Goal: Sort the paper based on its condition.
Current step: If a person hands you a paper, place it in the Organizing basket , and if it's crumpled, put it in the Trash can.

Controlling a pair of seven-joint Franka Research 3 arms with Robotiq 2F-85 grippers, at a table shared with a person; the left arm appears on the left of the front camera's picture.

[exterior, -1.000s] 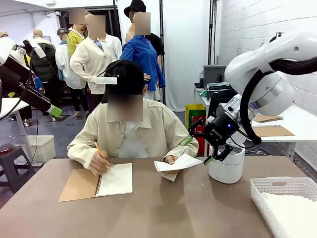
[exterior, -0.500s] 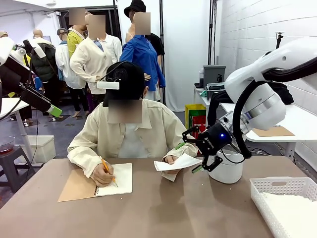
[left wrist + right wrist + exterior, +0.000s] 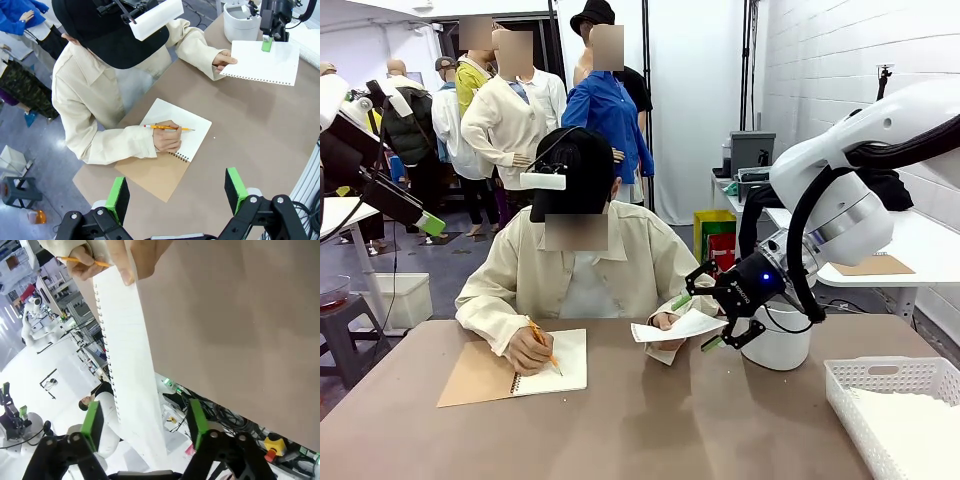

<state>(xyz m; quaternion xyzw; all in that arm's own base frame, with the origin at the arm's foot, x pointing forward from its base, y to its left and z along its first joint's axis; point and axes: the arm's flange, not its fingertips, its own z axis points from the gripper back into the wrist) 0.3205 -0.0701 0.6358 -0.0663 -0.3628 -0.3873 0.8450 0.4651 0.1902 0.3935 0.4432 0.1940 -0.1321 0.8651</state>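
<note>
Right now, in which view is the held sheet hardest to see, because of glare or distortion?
Right wrist view: hardest; the sheet between the right arm's fingers is stretched by the wide lens, and its white blends into the washed-out background. Left wrist view: even light, sheet sharp, holes visible. Front view: sharp, but sheet nearly edge-on.

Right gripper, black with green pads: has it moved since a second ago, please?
Yes: the right gripper has moved left and down, away from the white round tub.

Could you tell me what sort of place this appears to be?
Probably a robotics lab: a white robot arm reaches over the brown table, the person opposite wears a head-mounted device, and a white curtain hangs behind.
</note>
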